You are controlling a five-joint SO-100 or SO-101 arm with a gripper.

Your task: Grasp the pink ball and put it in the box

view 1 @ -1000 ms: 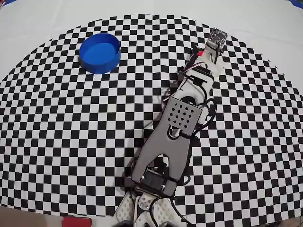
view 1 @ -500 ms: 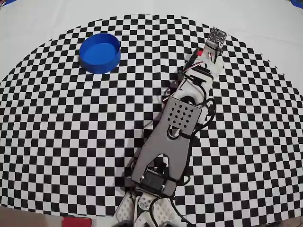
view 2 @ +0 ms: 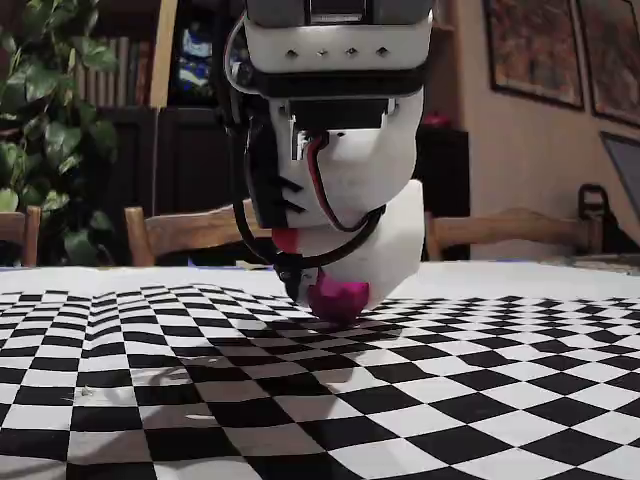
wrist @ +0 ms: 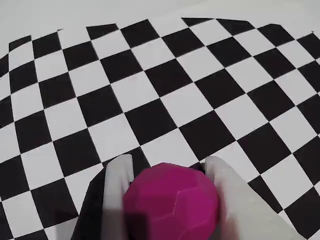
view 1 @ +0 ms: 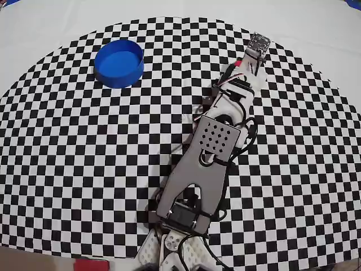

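We log: desk (view 1: 67,169) under checkered cloth; bookshelf (view 2: 130,110), plant (view 2: 45,110), chairs (view 2: 190,232) behind. End effector (wrist: 167,172) pinching pink ball (wrist: 171,202), frame bottom. Box (view 1: 119,62) upper left.

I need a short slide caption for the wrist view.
Pink ball held between the tool fingers over the checkered table.

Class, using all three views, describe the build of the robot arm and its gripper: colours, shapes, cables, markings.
The arm is mostly white plastic; a flat grey plate with a grid of round holes tops its middle link. Black cables loop alongside, and red and white wires run near the wrist. The two-finger gripper has white, rounded fingers. A small dark circuit board sits at its tip.
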